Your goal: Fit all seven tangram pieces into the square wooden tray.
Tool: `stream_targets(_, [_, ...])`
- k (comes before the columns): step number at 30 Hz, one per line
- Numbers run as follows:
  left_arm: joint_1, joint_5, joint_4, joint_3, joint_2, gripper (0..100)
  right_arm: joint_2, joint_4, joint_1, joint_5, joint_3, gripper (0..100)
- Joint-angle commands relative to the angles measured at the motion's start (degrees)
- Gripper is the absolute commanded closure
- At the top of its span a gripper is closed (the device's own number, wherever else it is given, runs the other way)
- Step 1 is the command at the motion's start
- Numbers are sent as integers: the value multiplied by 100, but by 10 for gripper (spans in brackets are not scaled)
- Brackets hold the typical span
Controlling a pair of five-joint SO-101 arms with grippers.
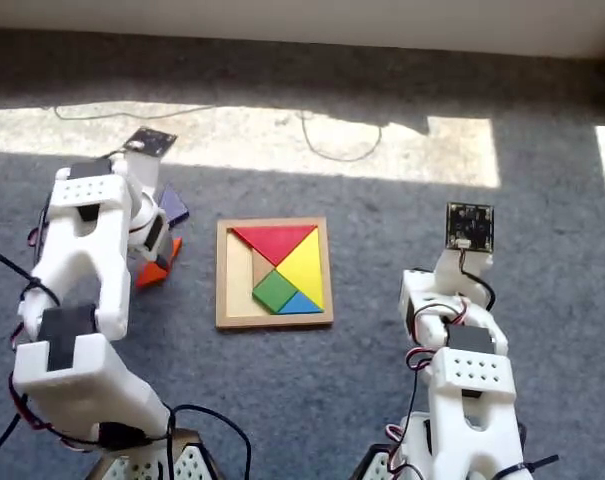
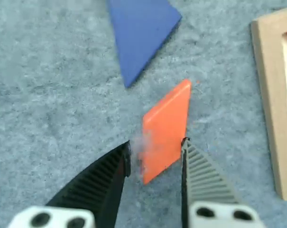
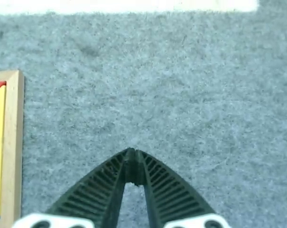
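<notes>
Starting left of the square wooden tray [image 1: 223, 275], the left gripper [image 2: 155, 149] points down at the grey, fuzzy carpet [image 3: 181, 71]. Its two ribbed black fingers [image 2: 110, 180] are partly open and stand on either side of the near end of the orange piece [image 2: 166, 128]. One finger touches the edge of the piece and the other is just beside it. I cannot tell if they press on it.

The orange piece is a flat, smooth parallelogram and it lies on the carpet, near the left side of the tray. The dark blue triangle [image 2: 141, 28] is also flat, with sharp corners. It lies on the carpet just beyond the orange piece, apart from it and left of the tray.

Inside the tray, with its pale wooden rim, a big red triangle [image 1: 275, 243] fills the far part. Under it are a yellow triangle [image 1: 304, 268], a green square [image 1: 274, 291] and a small light blue triangle [image 1: 302, 302]. The left part of the tray floor [image 1: 240, 290] is bare wood.

Right of the tray, the right gripper [image 3: 134, 164] is above bare carpet. Its ribbed fingers are closed together at the tips, with nothing between them.
</notes>
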Motion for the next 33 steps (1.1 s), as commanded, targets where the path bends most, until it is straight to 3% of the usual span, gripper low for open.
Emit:
stream_targets(1, [4,-246,431,-259,-716,814,-92,-163,-57,70,-22,988])
stream_targets(8, [224,53,545,92,-1077,775,-92,-163,-57,70,-22,988])
stream_targets(16, [22,123,-738,66,567,776,-92,-163,-57,70,-22,988])
stream_targets(24, [-699,70,105,-2000,2141,850,-92,-163,-171,70,-22,988])
stream_targets(29, [-857,-79,431,-2536,2440,844,-92,-163,-171,70,-22,988])
stream_targets(33, [-813,-79,1187,-2976,2255,787,-92,-163,-171,70,-22,988])
